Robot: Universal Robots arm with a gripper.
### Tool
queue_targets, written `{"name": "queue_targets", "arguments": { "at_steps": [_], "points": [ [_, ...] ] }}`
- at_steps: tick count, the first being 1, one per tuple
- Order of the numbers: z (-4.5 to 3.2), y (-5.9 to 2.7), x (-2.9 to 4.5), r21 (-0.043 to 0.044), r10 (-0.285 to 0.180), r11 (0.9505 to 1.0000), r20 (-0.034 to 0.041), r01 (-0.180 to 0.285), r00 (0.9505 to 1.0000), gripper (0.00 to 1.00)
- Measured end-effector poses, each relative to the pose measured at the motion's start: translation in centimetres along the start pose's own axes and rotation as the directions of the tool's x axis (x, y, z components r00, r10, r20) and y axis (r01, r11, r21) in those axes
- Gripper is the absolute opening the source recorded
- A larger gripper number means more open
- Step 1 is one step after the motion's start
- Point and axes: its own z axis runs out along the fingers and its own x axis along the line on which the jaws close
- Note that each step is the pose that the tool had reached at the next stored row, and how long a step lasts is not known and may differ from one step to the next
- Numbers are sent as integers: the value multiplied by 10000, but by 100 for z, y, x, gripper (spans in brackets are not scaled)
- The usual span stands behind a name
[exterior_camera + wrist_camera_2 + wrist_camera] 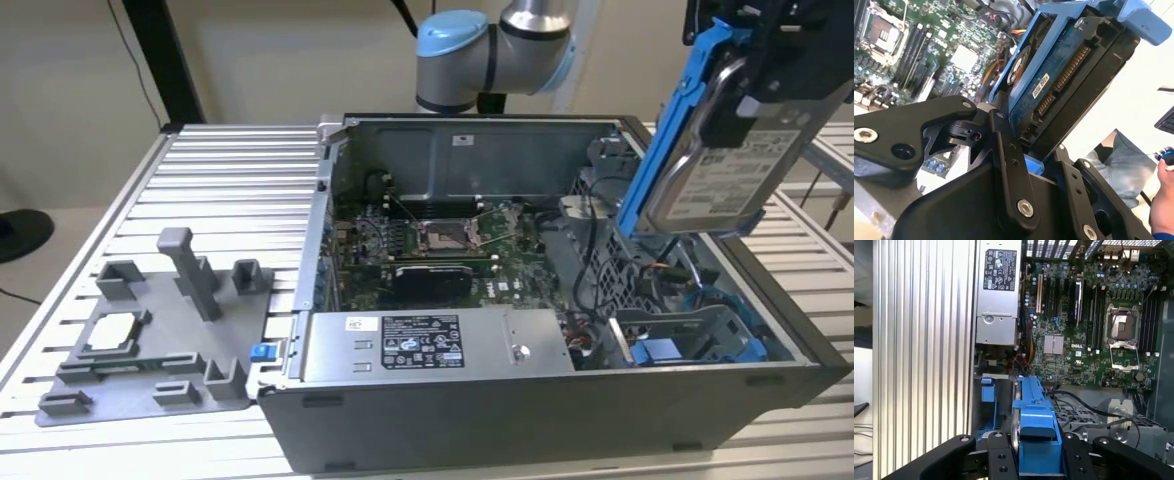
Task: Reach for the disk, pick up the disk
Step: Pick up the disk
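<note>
Surface: ribbed aluminium table, on which an open computer case and a grey fixture tray are set. Disk, blue-bracketed, is held tilted in the air above the case's edge on the exterior view's right, clear of the drive bay. Gripper is closed on the disk's sides. Motherboard is seen in both wrist views. A person's hand is recorded in the second wrist view.

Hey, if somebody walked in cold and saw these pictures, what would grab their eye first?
Probably the disk in its bright blue bracket, clamped in the gripper and hanging tilted above the open computer case at the exterior view's right. Next, the exposed green motherboard inside the case.
</note>
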Motion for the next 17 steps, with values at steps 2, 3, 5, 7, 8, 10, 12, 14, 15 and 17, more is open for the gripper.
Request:
{"name": "queue_targets", "arguments": {
  "at_steps": [2, 3, 5, 7, 8, 10, 12, 14, 15, 17],
  "points": [
    [2, -5, 57, -3, 0, 10000, 1, 0, 10000, 0],
    [3, -8, 86, -4, 0, 10000, 1, 0, 10000, 0],
    [4, -14, 139, -7, 0, 10000, 1, 0, 10000, 0],
    [7, -20, 194, -9, 0, 10000, 1, 0, 10000, 0],
    [7, -22, 220, -10, 0, 10000, 2, 0, 10000, 0],
    [9, -34, 269, -13, 0, 10000, 1, 0, 10000, 0],
    [10, -59, 311, -17, 0, 10000, 2, 0, 10000, 0],
    [11, -83, 350, -22, -1, 10000, 1, 1, 10000, 0],
    [13, -92, 370, -23, -1, 10000, 2, 1, 10000, 0],
    [14, -105, 396, -25, 0, 10000, 1, 0, 10000, 0]
  ]
}}
